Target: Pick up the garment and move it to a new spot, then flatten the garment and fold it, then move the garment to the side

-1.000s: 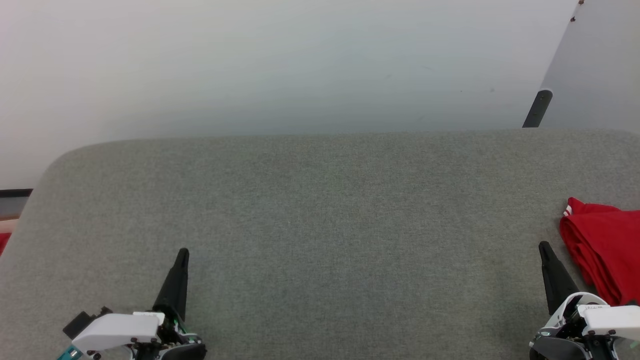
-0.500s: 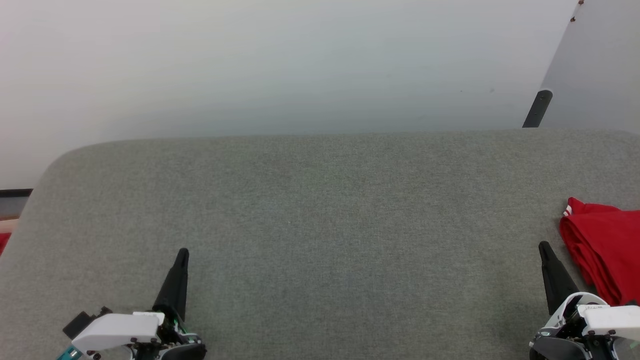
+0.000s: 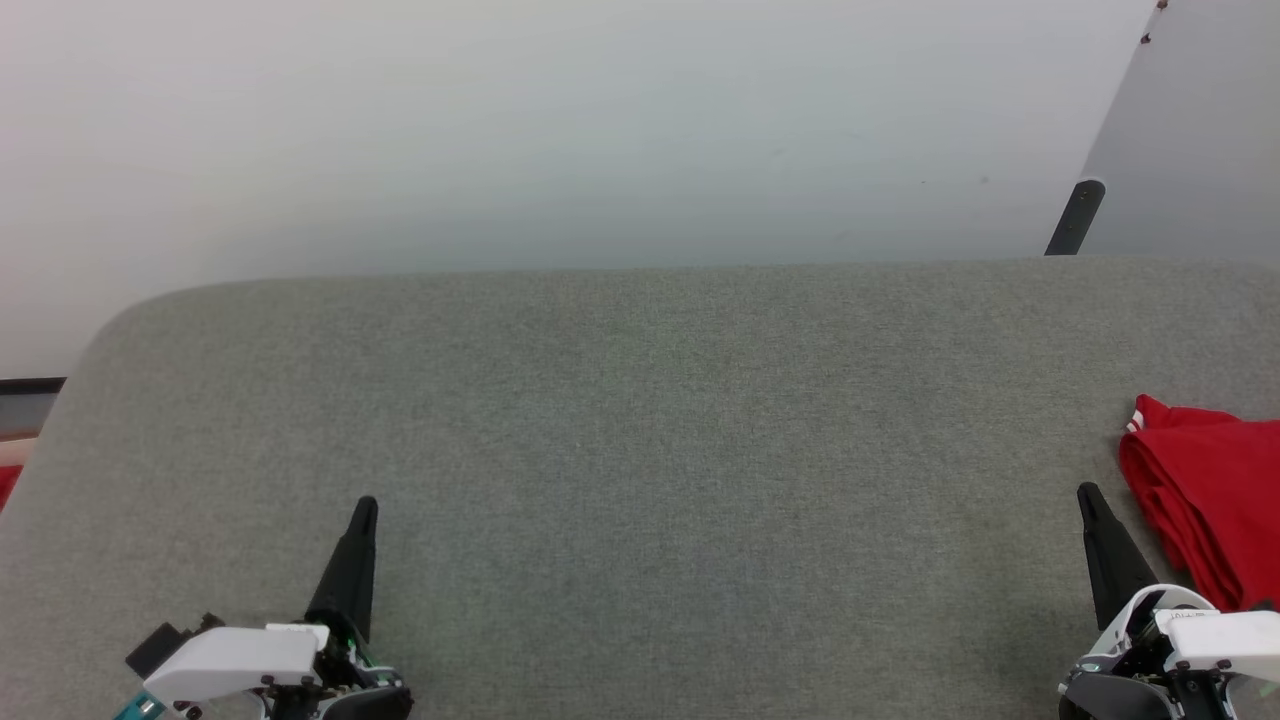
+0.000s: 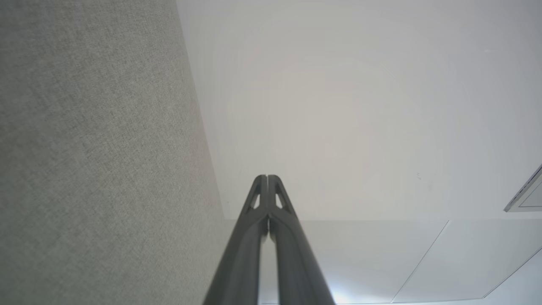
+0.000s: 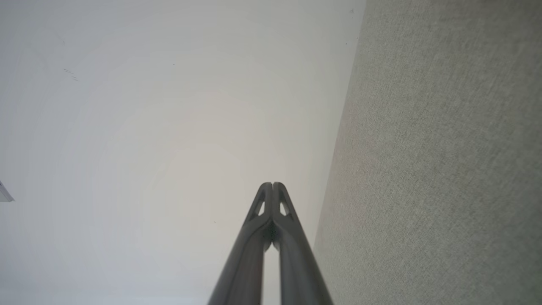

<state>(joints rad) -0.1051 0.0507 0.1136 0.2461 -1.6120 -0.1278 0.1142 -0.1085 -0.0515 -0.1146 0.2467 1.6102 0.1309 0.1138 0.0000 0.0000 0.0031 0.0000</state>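
The garment (image 3: 1215, 495) is a folded red bundle with a bit of red-and-white striped trim at its top corner, lying on the grey fabric surface (image 3: 640, 450) at the right edge of the head view. My right gripper (image 3: 1087, 494) sits just left of it, shut and empty, fingers pointing up the view. Over at the lower left, my left gripper (image 3: 366, 505) is shut and empty too. In the wrist views both pairs of fingertips (image 4: 267, 178) (image 5: 273, 185) press together with nothing between them.
The grey surface has a rounded far left corner and ends against a pale wall (image 3: 560, 130). A dark post (image 3: 1076, 215) leans at the far right by a grey panel. A scrap of red (image 3: 6, 484) shows past the left edge.
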